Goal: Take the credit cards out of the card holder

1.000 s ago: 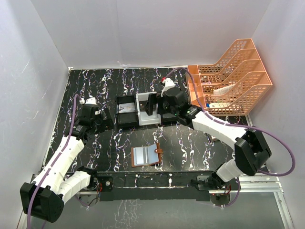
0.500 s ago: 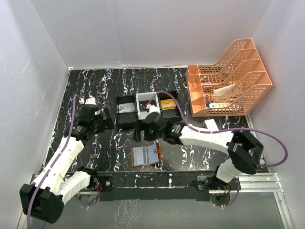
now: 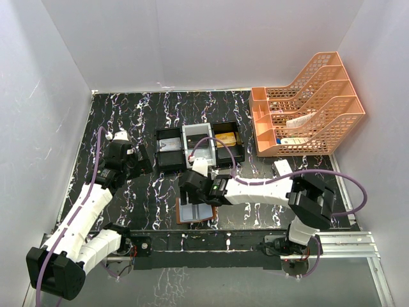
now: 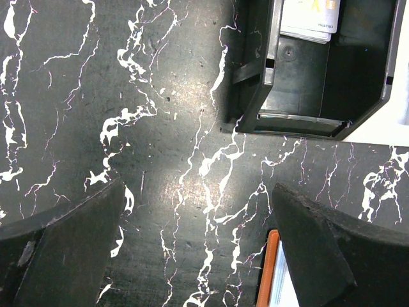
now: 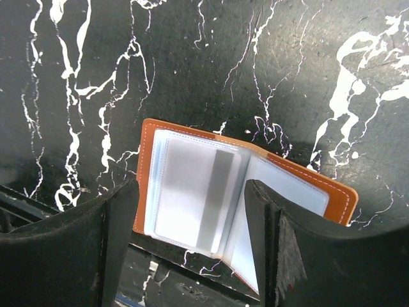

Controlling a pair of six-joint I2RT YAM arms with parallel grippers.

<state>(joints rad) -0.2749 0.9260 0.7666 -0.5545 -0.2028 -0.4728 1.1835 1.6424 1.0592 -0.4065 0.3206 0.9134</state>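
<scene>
While the left gripper (image 4: 198,192) hangs wide open above the desk (image 3: 121,115) at the frame's left, the right gripper (image 5: 190,187) hovers at lower centre, jaws parted and holding nothing, straddling the spread card holder (image 3: 195,212), the credit cards (image 5: 176,198) tucked in its pale pockets.

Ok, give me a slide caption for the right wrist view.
Right gripper, jaws apart, above the open brown card holder on the black marbled table, a pale card in its pocket.

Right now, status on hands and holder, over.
Left hand open, by tray. Right hand open, over holder, left pocket. Holder spread open. Nothing blocking.
</scene>
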